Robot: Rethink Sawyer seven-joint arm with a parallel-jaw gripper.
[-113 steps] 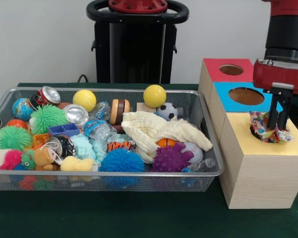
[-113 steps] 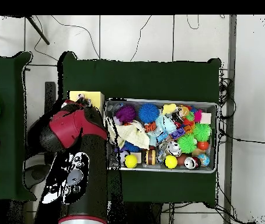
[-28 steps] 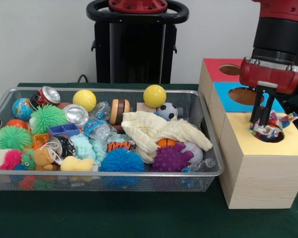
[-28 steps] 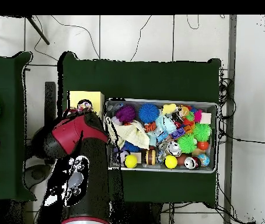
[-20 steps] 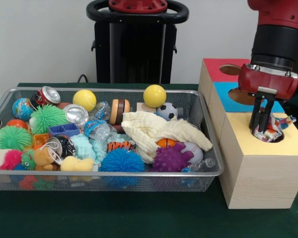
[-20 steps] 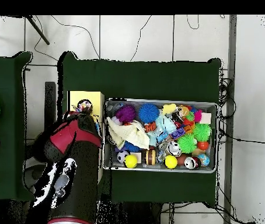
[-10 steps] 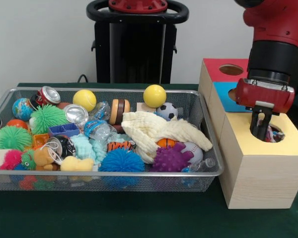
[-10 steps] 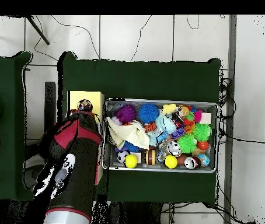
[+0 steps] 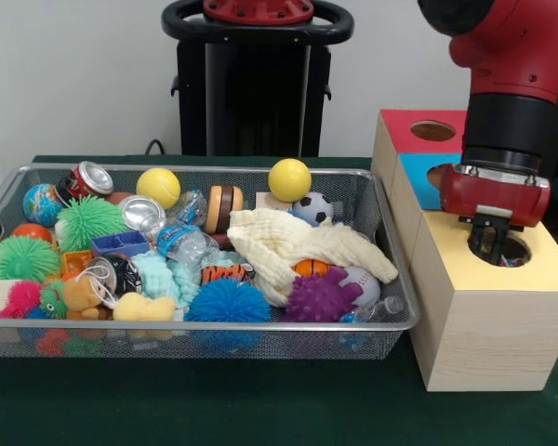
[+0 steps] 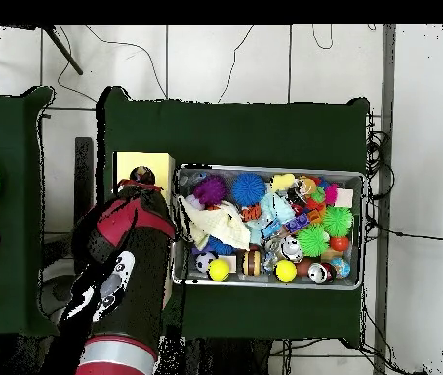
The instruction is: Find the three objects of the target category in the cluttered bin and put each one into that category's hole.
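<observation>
The red and black arm (image 9: 511, 84) comes down at the right of the front view and ends over the yellow-topped box (image 9: 488, 311), the nearest of three wooden boxes; the blue-topped box (image 9: 417, 177) and the red-topped box (image 9: 405, 125) stand behind it in a row. The gripper (image 9: 488, 243) reaches into the round hole (image 9: 510, 251) in the yellow top, its dark fingers partly below the rim. Whether they are spread or closed cannot be told, since the hole hides their tips.

The wire mesh bin (image 9: 391, 307) sits just beside the boxes on the dark green table (image 9: 260, 400) and is packed full. A cream cloth (image 9: 298, 243) lies crumpled toward its right side, draped over a small orange ball (image 9: 312, 268) and a baseball (image 9: 360, 283). In front are a purple spiky ball (image 9: 318, 299) and a blue spiky ball (image 9: 228, 302). Green spiky balls (image 9: 20, 257) fill the left end.

Inside the hole only a small patch of a crumpled, multicoloured wrapper (image 9: 511, 261) shows, red and pale flecks low against the near rim, just beside the gripper. In the overhead view the same spot appears as a dark round opening (image 10: 143, 177) at the tip of the arm.
</observation>
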